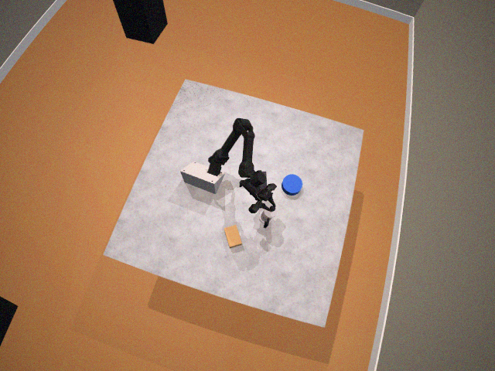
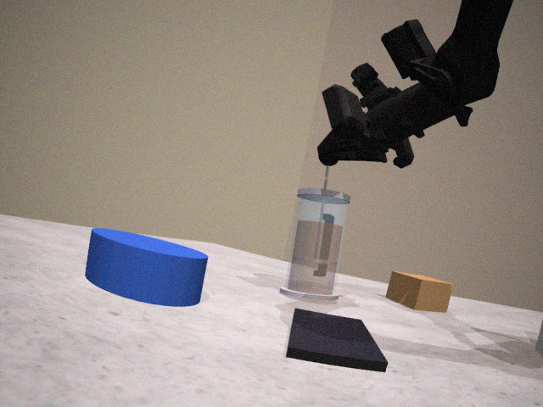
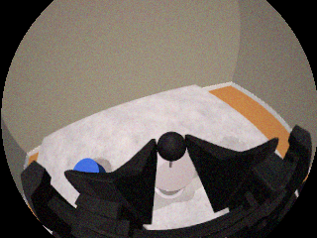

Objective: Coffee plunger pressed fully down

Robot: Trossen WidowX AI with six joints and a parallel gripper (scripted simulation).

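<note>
Sitting farthest left in the exterior view was a blue disc [image 2: 146, 266], flat on the grey mat [image 2: 131, 350] and well apart from everything else; next came the glass coffee press [image 2: 316, 245], upright on its round base near the middle of the mat; a dark flat slab [image 2: 335, 339] lay just in front of it; a short length of thin plunger rod [image 2: 326, 177] rose from the lid to the gripper [image 2: 329, 158] directly above; the gripper was partly closed, its two dark fingers pinching the black plunger knob [image 3: 170, 145] between their tips in the wrist view; the press body showed below the knob there, between the fingers; further right an orange block [image 2: 418, 291] rested on the mat, apart from the press; the black arm [image 2: 464, 57] reached in from the upper right; from above, its pale base box [image 1: 202, 177] stood on the mat left of the gripper.
</note>
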